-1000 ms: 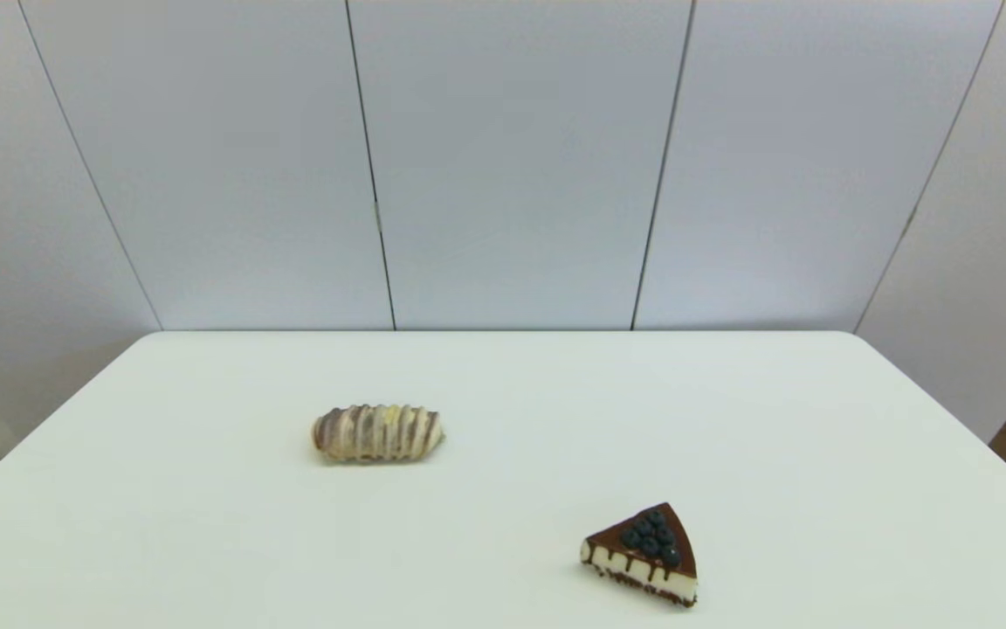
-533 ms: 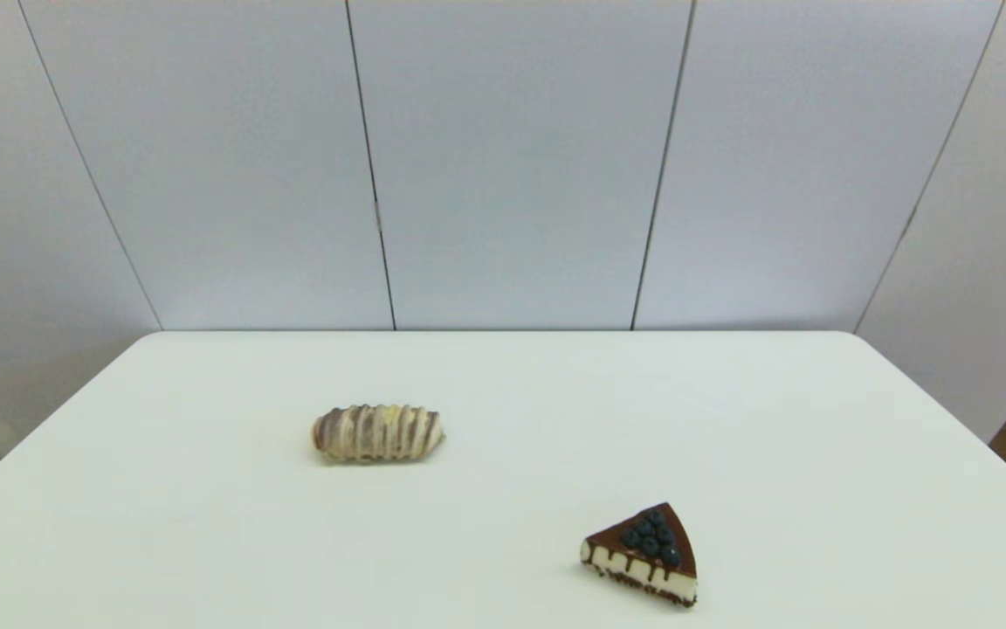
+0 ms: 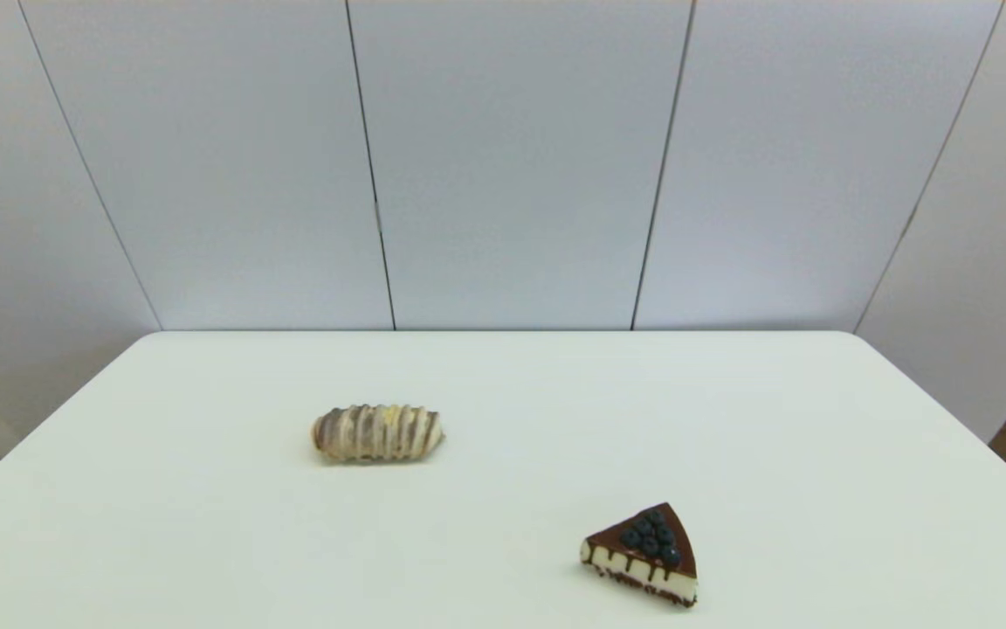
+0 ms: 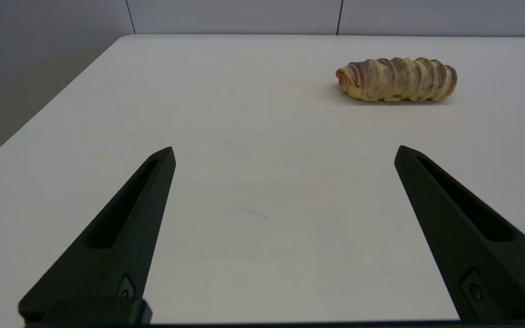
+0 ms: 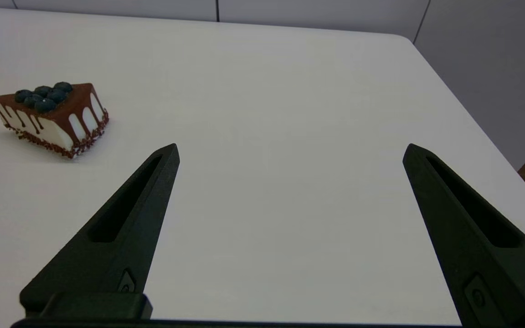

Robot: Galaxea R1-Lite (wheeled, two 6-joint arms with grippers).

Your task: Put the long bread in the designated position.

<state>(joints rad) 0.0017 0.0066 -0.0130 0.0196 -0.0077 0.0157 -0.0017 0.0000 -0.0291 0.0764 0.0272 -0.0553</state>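
Tan, brown-striped long bread [image 3: 377, 432] lies crosswise on the table [image 3: 503, 384]; left pincer [image 4: 284, 152] and right pincer [image 5: 291, 150] gape empty.

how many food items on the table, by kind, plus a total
long bread: 1
chocolate cake slice with blueberries: 1
total: 2

No visible change since earlier pictures.
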